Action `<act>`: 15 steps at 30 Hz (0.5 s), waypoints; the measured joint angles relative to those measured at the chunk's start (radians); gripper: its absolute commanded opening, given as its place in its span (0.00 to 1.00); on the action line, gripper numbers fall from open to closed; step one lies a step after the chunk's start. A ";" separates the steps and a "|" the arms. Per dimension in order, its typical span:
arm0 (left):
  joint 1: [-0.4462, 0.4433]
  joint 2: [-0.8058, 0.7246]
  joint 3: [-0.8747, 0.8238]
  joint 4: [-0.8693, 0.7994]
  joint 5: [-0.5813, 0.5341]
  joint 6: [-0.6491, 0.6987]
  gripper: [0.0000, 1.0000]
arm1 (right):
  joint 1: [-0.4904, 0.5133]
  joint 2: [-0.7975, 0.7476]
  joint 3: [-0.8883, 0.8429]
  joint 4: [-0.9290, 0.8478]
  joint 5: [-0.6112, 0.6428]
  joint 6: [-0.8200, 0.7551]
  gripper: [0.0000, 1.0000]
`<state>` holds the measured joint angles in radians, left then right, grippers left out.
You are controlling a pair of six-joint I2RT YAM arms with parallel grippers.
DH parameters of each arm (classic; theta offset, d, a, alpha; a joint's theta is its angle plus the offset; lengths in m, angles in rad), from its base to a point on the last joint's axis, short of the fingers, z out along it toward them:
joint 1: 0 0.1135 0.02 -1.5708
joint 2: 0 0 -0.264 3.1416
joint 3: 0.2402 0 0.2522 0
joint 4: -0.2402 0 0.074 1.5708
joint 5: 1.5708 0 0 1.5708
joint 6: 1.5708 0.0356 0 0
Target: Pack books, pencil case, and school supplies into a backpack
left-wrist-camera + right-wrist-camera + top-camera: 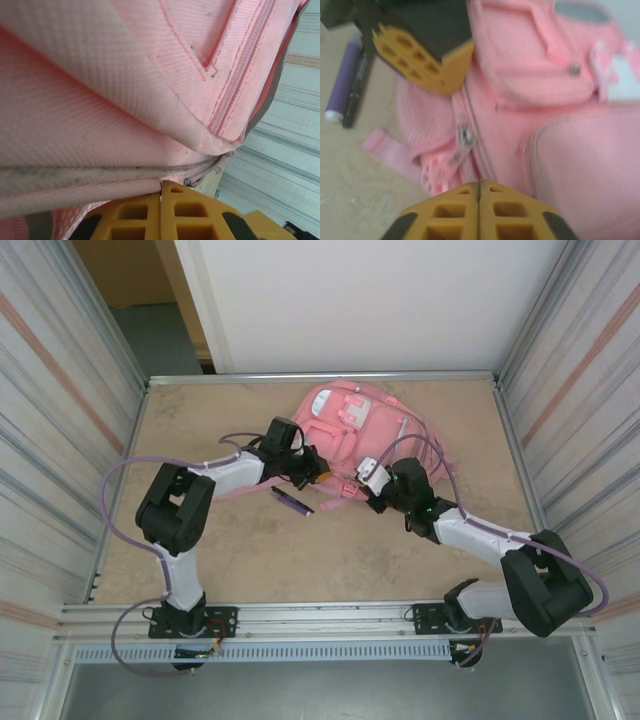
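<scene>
The backpack [352,430] lies flat with its front pockets up. Its soft, limp fabric will likely sag, so a seam or zip edge looks the surest hold. At its near edge the left gripper [161,187] and right gripper [479,187] both show jaws pressed together; whether the left nips fabric, I cannot tell. Just beside that edge lie the purple pen [341,80] and black pen [357,85] — parallel, slanting alongside it.

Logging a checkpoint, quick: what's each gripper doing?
Left gripper: closed, tips at the backpack; pinch unclear.
Right gripper: closed, nothing visible in it.
</scene>
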<state>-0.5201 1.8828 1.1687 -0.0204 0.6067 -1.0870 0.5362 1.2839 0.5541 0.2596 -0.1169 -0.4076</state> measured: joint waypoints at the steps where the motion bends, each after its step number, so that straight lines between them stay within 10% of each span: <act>1: 0.005 0.000 0.000 -0.005 0.003 0.001 0.00 | -0.002 0.000 0.018 -0.048 0.008 0.045 0.23; 15: -0.005 0.000 -0.002 0.000 0.003 -0.002 0.00 | 0.014 0.147 0.388 -0.560 -0.088 0.883 0.42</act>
<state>-0.5251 1.8828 1.1664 -0.0204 0.6098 -1.0889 0.5503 1.4307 0.9424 -0.3000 -0.2047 0.4751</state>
